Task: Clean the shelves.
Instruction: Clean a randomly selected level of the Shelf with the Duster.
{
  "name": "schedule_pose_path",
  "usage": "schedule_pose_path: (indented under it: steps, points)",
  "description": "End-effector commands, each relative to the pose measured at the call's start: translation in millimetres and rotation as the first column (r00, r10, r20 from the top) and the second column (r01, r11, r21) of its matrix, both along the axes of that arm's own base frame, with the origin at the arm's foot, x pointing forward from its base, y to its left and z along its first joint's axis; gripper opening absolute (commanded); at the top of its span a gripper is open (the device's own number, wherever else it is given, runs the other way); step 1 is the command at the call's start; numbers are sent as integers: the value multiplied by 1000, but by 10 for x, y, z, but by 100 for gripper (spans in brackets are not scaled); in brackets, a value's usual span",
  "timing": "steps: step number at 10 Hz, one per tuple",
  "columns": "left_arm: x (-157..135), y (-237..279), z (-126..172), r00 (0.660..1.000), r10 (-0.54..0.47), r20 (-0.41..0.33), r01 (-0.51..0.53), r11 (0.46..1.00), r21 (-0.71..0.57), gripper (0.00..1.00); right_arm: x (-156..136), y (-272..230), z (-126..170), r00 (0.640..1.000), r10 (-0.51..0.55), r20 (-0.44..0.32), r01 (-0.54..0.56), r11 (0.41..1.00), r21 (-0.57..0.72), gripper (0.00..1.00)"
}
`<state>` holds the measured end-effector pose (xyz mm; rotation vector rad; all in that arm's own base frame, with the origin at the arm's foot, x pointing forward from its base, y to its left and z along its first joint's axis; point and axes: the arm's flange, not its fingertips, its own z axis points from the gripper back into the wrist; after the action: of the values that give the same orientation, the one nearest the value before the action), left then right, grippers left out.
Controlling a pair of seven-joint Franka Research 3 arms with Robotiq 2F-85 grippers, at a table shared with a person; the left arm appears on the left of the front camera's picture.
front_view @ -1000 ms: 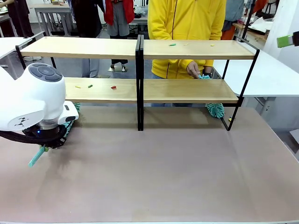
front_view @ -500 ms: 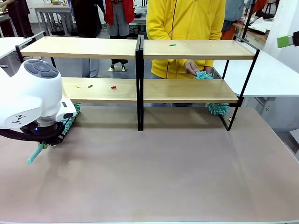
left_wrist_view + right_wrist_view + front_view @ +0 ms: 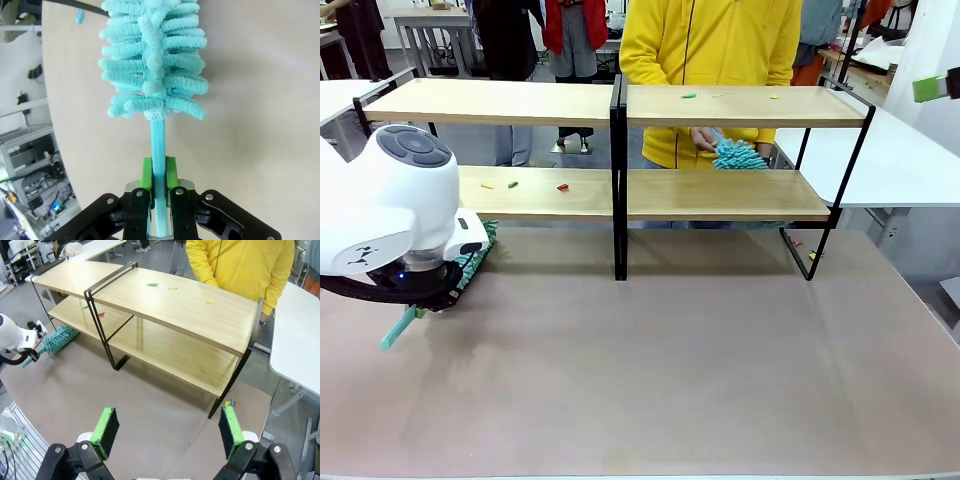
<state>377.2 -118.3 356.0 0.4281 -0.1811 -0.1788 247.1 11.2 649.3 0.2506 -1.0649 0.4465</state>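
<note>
A wide two-tier set of shelves, light wooden boards on a thin black frame with a centre post, stands across the far half of a brown tabletop. Small coloured scraps lie scattered on both tiers. The boards look stiff and smooth, but the frame looks light, so a hard push might shift it. It needs wiping, not gripping.

The left pincer is clamped on the thin plastic handle of a turquoise duster. It grips just below the fluffy head, which looks soft, light and easily bent. The left arm sits low at the tabletop's left side. Its wrist is bent down so the duster lies almost flat, with the head near the foot of the shelves' left end and below the lower board.

The right pincer hangs high above the tabletop's right side, looking down on the shelves with its jaws spread wide and nothing between them.

Behind the shelves, a person's hand holds a second duster just above the lower right board.
</note>
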Motion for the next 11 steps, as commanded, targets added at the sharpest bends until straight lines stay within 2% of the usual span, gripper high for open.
schedule_pose_path:
  steps: [1,3,6,7,8,9,11]
  points:
    - [-685,202,-117,999,45,-20,-44,997,63,12,2,-9,3,1000,2,0,-2,1000,3,100]
    - [-850,235,-104,996,88,-13,-86,992,88,12,2,-9,3,1000,2,0,-2,1000,3,100]
    - [-822,232,-209,981,192,-27,-184,965,185,12,2,-9,3,1000,2,0,-2,1000,3,100]
    - [-855,250,-190,973,232,12,-230,957,175,12,2,-9,3,1000,2,0,-2,1000,3,100]
    - [-857,243,-169,959,265,101,-276,953,123,12,2,-9,3,1000,2,0,-2,1000,3,100]
    - [-855,228,-172,947,284,148,-299,950,87,12,2,-9,3,1000,2,0,-2,1000,3,100]
    - [-872,151,-190,929,309,202,-325,944,52,12,2,-9,3,1000,2,0,-2,1000,3,100]
